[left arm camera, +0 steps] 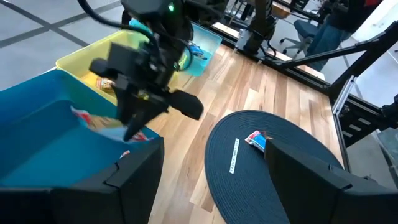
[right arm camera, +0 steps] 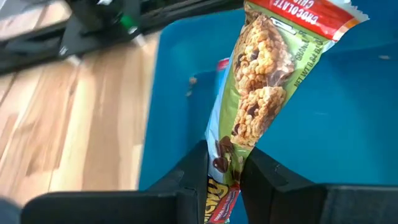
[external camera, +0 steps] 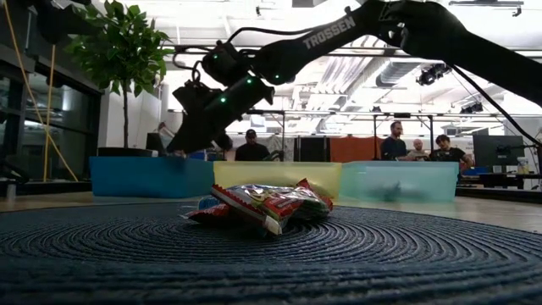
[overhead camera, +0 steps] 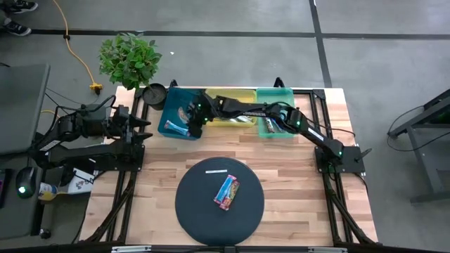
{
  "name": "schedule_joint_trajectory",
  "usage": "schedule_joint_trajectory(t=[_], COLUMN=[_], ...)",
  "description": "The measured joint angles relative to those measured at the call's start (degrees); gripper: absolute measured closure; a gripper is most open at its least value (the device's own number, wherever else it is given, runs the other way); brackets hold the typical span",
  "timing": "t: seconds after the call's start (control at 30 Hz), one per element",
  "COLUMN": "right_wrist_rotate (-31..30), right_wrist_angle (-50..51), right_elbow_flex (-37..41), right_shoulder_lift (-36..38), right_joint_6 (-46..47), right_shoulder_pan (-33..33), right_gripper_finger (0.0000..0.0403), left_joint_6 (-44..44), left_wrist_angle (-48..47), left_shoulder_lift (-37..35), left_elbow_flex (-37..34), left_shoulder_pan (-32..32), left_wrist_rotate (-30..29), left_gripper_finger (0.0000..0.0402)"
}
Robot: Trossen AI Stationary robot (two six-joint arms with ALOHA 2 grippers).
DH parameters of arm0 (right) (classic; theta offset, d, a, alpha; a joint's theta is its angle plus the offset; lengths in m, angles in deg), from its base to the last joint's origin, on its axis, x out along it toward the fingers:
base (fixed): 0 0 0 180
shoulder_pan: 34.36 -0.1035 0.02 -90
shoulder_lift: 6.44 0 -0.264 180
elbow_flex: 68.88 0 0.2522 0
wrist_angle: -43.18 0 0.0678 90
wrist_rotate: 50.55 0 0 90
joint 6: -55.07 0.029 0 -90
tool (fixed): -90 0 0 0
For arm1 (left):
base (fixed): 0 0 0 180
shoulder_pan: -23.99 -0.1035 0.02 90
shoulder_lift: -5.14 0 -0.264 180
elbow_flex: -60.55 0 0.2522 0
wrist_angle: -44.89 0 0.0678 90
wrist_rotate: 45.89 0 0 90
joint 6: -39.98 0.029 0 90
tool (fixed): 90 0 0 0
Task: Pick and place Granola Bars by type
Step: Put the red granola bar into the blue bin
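Wooden table top (overhead camera: 295, 176) carrying, from left to right: the left gripper (overhead camera: 144, 126), parked at the table's left edge with its fingers spread wide and nothing between them; a blue bin (overhead camera: 174, 105), a yellow bin (overhead camera: 239, 95) and a pale green bin (overhead camera: 278, 95) set side by side along the far edge; and, nearer the front, a round dark woven mat (overhead camera: 193, 204). The right arm reaches from its base at the right edge across the green and yellow bins, so that the right gripper (right arm camera: 225, 177) hangs above the blue bin, its fingers clamped on the lower end of a green-and-red granola bar (right arm camera: 258, 93) whose wrapper stands up over the bin's interior. At least one more bar lies on the blue bin's floor, though its type is hard to make out. On the mat rest two bars together (overhead camera: 226, 192) near the centre, one mostly blue and one red-and-green, and a thin white strip (overhead camera: 216, 171) just beyond them, apart from the bars.
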Motion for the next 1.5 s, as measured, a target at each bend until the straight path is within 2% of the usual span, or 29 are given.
schedule_joint_trajectory(t=[0.37, 0.73, 0.93, 1.1, 1.3, 1.5], right_wrist_rotate=[-1.35, -3.81, -6.53, -8.86, -9.34, -11.04], right_wrist_angle=[0.48, 0.33, -2.22, -2.48, 5.32, 12.29], right_elbow_flex=[0.0, 0.0, -0.17, -3.86, -11.11, -9.49], right_shoulder_lift=[-0.17, -0.17, -0.17, -0.15, -0.09, 4.65], right_joint_6=[-8.54, -7.05, -7.06, -7.09, -8.35, -9.38], right_shoulder_pan=[-1.57, -0.94, -0.88, -0.91, -0.83, -0.81], right_gripper_finger=[0.0338, 0.0264, 0.0252, 0.0251, 0.0251, 0.0251], left_joint_6=[0.0, 0.0, 0.0, 0.0, 0.0, 0.01], left_wrist_angle=[-0.04, -0.09, -0.24, -0.51, -1.34, -2.29], left_shoulder_lift=[0.0, 0.0, 0.0, 0.0, 0.0, 0.0], left_elbow_flex=[0.0, 0.0, 0.0, 0.0, 0.0, 0.0], left_shoulder_pan=[0.0, 0.0, 0.0, 0.0, 0.0, 0.0], left_wrist_rotate=[0.0, 0.02, 0.02, 0.04, 0.04, 0.04], left_gripper_finger=[0.0129, 0.0129, 0.0129, 0.0129, 0.0129, 0.0129])
